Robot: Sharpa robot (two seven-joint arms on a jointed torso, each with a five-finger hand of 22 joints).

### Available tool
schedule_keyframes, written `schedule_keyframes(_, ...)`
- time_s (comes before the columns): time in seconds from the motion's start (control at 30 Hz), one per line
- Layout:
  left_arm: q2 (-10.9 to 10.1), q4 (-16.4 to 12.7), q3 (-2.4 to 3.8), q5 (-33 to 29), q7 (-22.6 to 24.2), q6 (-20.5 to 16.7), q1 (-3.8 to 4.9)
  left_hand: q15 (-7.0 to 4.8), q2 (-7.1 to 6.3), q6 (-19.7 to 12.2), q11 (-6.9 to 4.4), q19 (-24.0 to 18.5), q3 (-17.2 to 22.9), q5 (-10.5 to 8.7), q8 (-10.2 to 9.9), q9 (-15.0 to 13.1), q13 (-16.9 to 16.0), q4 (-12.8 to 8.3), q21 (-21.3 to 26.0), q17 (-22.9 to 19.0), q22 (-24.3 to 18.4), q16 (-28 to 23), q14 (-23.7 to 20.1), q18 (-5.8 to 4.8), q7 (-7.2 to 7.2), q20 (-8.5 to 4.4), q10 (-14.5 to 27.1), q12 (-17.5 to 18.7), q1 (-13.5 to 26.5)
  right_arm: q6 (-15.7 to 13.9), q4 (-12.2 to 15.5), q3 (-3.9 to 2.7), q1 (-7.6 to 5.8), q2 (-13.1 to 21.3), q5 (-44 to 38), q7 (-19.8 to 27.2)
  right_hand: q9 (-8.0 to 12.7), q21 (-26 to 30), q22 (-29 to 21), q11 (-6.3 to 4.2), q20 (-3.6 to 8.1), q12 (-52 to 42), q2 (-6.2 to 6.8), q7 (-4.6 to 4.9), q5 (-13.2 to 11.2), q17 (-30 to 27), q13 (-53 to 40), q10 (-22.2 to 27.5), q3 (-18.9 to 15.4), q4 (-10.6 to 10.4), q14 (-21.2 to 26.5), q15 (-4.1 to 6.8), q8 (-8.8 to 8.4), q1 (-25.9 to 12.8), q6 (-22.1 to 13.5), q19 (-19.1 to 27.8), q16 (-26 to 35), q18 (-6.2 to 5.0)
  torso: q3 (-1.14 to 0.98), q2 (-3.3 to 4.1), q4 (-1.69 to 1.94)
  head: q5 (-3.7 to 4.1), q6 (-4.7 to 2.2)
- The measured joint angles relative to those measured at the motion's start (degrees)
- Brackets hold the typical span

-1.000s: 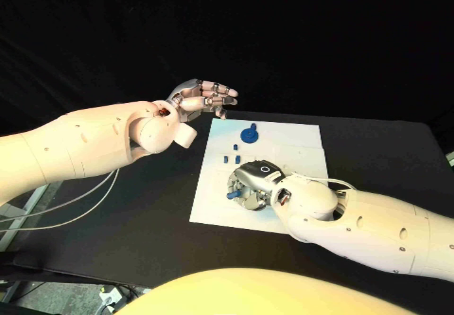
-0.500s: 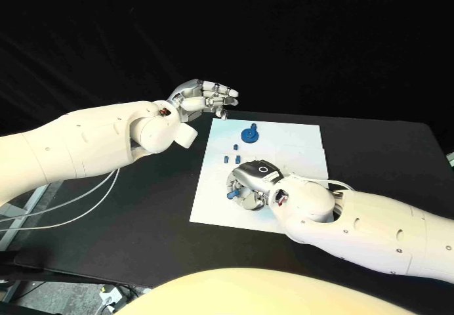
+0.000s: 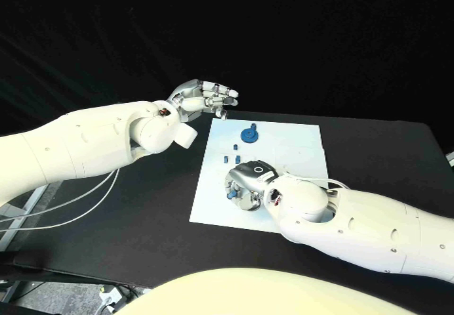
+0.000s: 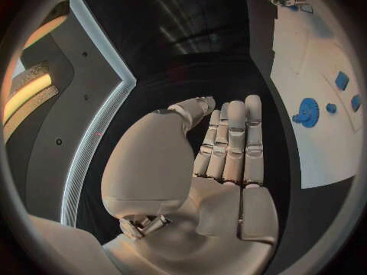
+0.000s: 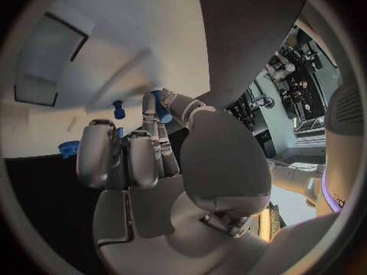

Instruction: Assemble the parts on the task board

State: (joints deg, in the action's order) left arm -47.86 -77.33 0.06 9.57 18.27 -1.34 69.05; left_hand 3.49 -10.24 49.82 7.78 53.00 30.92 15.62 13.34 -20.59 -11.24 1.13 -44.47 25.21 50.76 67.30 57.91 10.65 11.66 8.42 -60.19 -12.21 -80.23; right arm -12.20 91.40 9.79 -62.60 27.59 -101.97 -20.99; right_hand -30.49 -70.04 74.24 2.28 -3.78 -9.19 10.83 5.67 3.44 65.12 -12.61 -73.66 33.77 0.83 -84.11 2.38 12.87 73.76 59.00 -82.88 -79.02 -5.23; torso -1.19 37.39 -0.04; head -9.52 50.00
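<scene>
Black table top, black backdrop behind it, pale cables hanging beside the table edge

arms: white, rounded | robot hand: silver | cables: white

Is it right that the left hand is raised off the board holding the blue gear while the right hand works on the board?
Not quite: the left hand holds nothing, as the left wrist view shows. The blue gear lies on the task board. The right hand does work on the board.
</scene>
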Motion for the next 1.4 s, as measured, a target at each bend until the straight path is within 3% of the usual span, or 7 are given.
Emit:
schedule_keyframes(0.2, 0.06, 0.08, 0.00, 0.00, -0.05, 0.06, 0.00, 0.00, 0.00, 0.00, 0.00, 0.00, 0.00, 0.00, 0.00, 0.00, 0.00, 0.00, 0.00, 0.00, -0.01, 0.00, 0.00, 0.01, 0.00, 0.00, 0.00, 0.00, 0.00, -0.20, -0.16, 0.08, 0.05, -0.36, -0.02, -0.47, -0.01, 0.04, 0.00, -0.18, 0.00, 0.00, 0.00, 0.01, 0.00, -0.05, -0.55, -0.17, 0.39, 0.39, 0.00, -0.01, 0.00, 0.00, -0.05, 0.00, 0.01, 0.00, -0.01, 0.00, 0.01, -0.03, 0.00)
schedule_keyframes(0.5, 0.11, 0.16, -0.02, 0.00, -0.25, 0.29, 0.00, 0.00, 0.00, 0.00, 0.00, 0.00, 0.00, 0.00, 0.00, 0.00, 0.00, 0.00, 0.00, 0.00, -0.02, 0.00, 0.00, 0.01, 0.00, 0.00, 0.00, -0.26, 0.00, -1.59, -0.47, 0.24, 0.19, -0.38, 1.00, -0.21, -1.24, 0.04, 0.00, 1.09, -0.04, 0.01, -1.04, 1.83, 0.01, -0.03, -1.97, 2.45, 0.56, 0.55, 0.09, -1.15, -0.07, -1.07, -4.31, 0.01, 0.00, -0.01, -0.06, -0.01, -0.02, 0.06, 0.00)
schedule_keyframes(0.73, 0.14, 0.20, -0.04, 0.00, -0.33, 0.42, 0.00, 0.00, 0.00, 0.00, 0.00, 0.00, 0.01, 0.00, 0.00, 0.00, 0.00, 0.01, 0.00, 0.00, -0.02, 0.00, 0.00, 0.00, 0.00, 0.00, 0.00, -0.26, 0.00, -2.27, -0.54, 0.24, 0.19, -0.35, 1.40, 0.15, -0.49, 0.05, 0.00, 0.69, -0.05, 0.00, -1.03, 1.29, 0.01, -0.02, -2.97, 4.69, 0.57, 0.54, 0.09, -1.15, -3.04, -1.08, -7.83, 0.01, 0.00, -0.01, -0.13, -0.03, -0.05, 0.03, 0.00)
schedule_keyframes(0.9, 0.14, 0.23, -0.05, 0.00, -0.37, 0.45, 0.00, 0.00, 0.00, 0.00, 0.00, 0.00, 0.71, 0.00, 0.00, 0.00, 0.00, 0.71, 0.00, 0.00, -0.03, 0.00, 0.00, 0.00, 0.00, 0.00, 0.00, -0.26, 0.00, -2.19, -0.57, 0.24, 0.19, -0.31, 1.53, 0.30, -0.39, 0.05, 0.00, 0.78, -0.05, 0.00, -1.02, 1.31, 0.01, -0.02, -3.30, 5.42, 0.57, 0.54, 0.09, -1.15, -3.05, -1.08, -8.90, 0.01, 0.00, -0.01, -0.13, -0.03, -0.05, 0.06, 0.00)
schedule_keyframes(1.1, 0.15, 0.24, -0.06, 0.01, -0.38, 0.50, 0.00, 0.00, 0.01, -0.01, 0.00, 0.00, 0.70, 0.00, 0.00, -0.01, 0.00, 0.70, 0.00, 0.00, -0.05, 0.00, 0.00, 0.00, 0.00, 0.00, 0.01, -0.26, 0.00, -1.52, -0.57, 0.24, 0.19, -0.16, 1.58, 0.30, 0.26, 1.02, 0.00, 0.78, -0.63, 0.00, 0.18, 0.95, 0.01, -0.04, -3.75, 6.73, 0.57, 0.52, 0.09, -1.15, -5.49, -2.28, -11.43, 0.60, 0.00, -0.01, -0.13, -0.03, -0.05, 0.09, 0.00)
schedule_keyframes(1.33, 0.17, 0.24, -0.06, 0.01, -0.45, 0.58, 0.00, 0.00, 0.01, -0.01, 0.00, 0.00, 0.70, 0.00, 0.00, -0.01, 0.00, 0.70, 0.00, 0.00, -0.05, 0.00, 0.00, 0.01, 0.00, 0.00, 0.01, -0.26, 0.00, -1.23, -0.52, 0.24, 0.18, 0.13, 1.59, 0.21, 0.30, 1.04, 0.00, 0.79, -0.63, -0.01, 0.18, 1.06, 0.01, -0.05, -3.91, 7.24, 0.57, 0.52, 0.09, -1.15, -5.48, -2.28, -12.13, 0.61, 0.00, -0.02, -0.12, -0.02, -0.05, 0.18, 0.00)
schedule_keyframes(1.4, 0.18, 0.26, -0.07, 0.01, -0.45, 0.58, 0.00, 0.00, 0.01, -0.01, 0.00, 0.00, 0.70, 0.00, 0.00, -0.01, 0.00, 0.70, 0.00, 0.00, -0.05, 0.00, 0.00, 0.00, 0.00, 0.00, 0.01, -0.26, 0.00, -1.35, -0.45, 0.25, 0.18, 0.23, 1.60, 0.18, 0.52, 1.04, 0.00, 0.79, -0.63, -0.67, 1.37, 0.86, 0.30, -0.04, -4.26, 7.26, 0.56, 0.51, 0.09, -1.15, -5.48, -3.46, -13.18, 0.61, 0.01, -0.01, -0.12, -0.02, -0.05, 0.18, 0.00)
